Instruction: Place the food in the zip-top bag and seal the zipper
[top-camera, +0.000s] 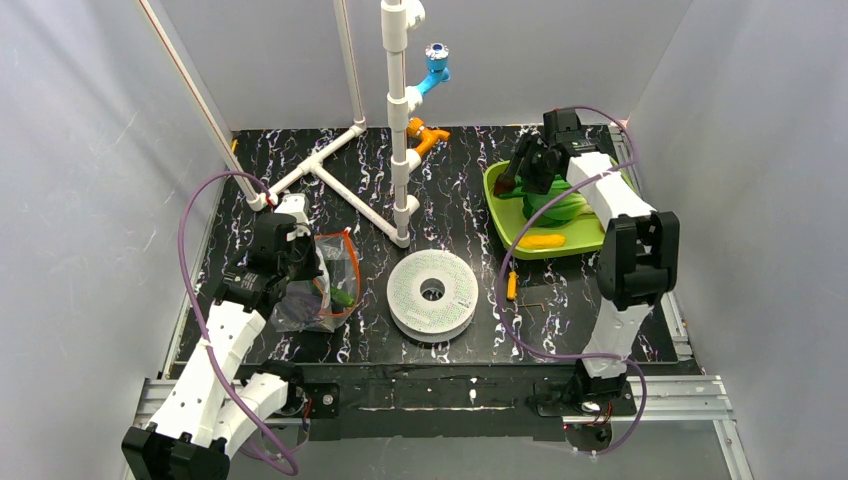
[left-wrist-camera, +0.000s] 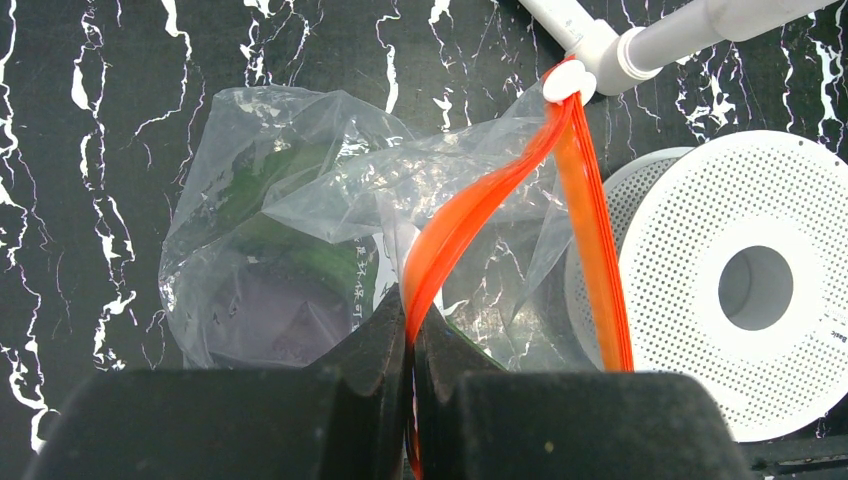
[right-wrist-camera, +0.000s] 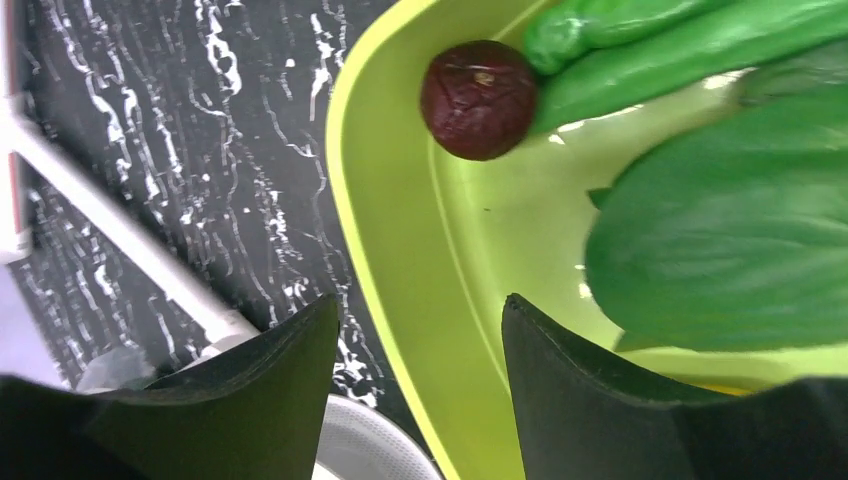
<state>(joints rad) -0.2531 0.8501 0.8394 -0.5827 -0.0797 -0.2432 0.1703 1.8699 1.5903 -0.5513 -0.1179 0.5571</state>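
- You see the zip-top bag (left-wrist-camera: 290, 150) as thin clear plastic, crinkled, glossy.
- Your tray (right-wrist-camera: 400, 250) looks smooth, shiny plastic.
- The plum (right-wrist-camera: 478, 85) shows you a dull, wrinkled skin.

A white spool (top-camera: 432, 292) and an upright pipe frame (top-camera: 398, 110) stand between the zip-top bag (top-camera: 330, 270) and the lime-green tray (top-camera: 497, 205).

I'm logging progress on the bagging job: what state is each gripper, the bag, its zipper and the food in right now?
left gripper, shut on the zipper.
right gripper, open, empty, over the tray.
zip-top bag, mouth open, some food inside.
zipper, unsealed, its strips apart.
plum, loose in the tray.
banana, lying in the tray.
bok choy, in the tray.
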